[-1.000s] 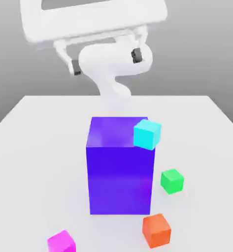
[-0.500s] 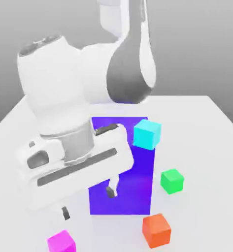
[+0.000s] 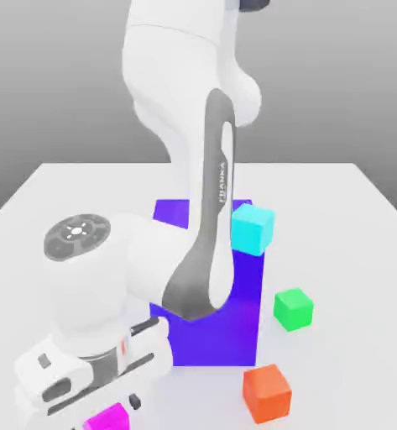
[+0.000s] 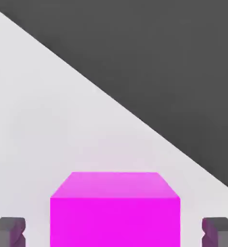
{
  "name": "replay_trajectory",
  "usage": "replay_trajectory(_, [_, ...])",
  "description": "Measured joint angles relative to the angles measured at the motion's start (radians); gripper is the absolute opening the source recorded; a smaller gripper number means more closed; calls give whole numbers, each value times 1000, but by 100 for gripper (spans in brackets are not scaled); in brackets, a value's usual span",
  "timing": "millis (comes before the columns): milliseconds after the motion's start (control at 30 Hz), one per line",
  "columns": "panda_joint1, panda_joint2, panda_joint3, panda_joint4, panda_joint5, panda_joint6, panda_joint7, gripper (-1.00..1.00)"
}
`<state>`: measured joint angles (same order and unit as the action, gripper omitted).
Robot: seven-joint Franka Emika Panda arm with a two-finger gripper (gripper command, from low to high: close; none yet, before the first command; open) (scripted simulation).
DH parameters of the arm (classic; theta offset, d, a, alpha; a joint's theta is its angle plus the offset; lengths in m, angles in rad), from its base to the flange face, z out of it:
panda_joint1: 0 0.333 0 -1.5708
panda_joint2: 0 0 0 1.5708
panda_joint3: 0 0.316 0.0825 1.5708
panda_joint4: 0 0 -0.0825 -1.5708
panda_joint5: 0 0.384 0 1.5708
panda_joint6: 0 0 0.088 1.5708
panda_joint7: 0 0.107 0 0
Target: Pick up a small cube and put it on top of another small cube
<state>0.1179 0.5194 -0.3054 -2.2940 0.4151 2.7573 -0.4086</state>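
Claw (image 3: 111,410) low over the white table (image 3: 352,252) in the exterior view, open around the small glossy magenta-pink cube (image 3: 109,417). Hand view: cube (image 4: 114,212) sits between my fingertips (image 4: 9,231), resting on the table. I judge the grasp not yet made, with lift and stacking left.

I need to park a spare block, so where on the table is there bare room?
Bare: the table along the exterior view's right edge, past the green cube and orange cube. Crowded: around the big blue-purple block, where the gripper brackets the magenta cube.
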Motion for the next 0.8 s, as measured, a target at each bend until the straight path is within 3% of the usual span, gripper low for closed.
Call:
replay_trajectory(133, [0, -3, -1, 0, -7, -21, 1, -100])
replay_trajectory(300, [67, -145, -77, -41, -94, -96, 66, -100])
replay_trajectory(467, [68, -252, 46, -1, 5, -104, -113, -100])
replay_trajectory(667, [150, -399, 142, -108, 24, -126, -163, -100])
replay_trajectory(800, [241, -503, 185, -216, -26, -128, -126, -100])
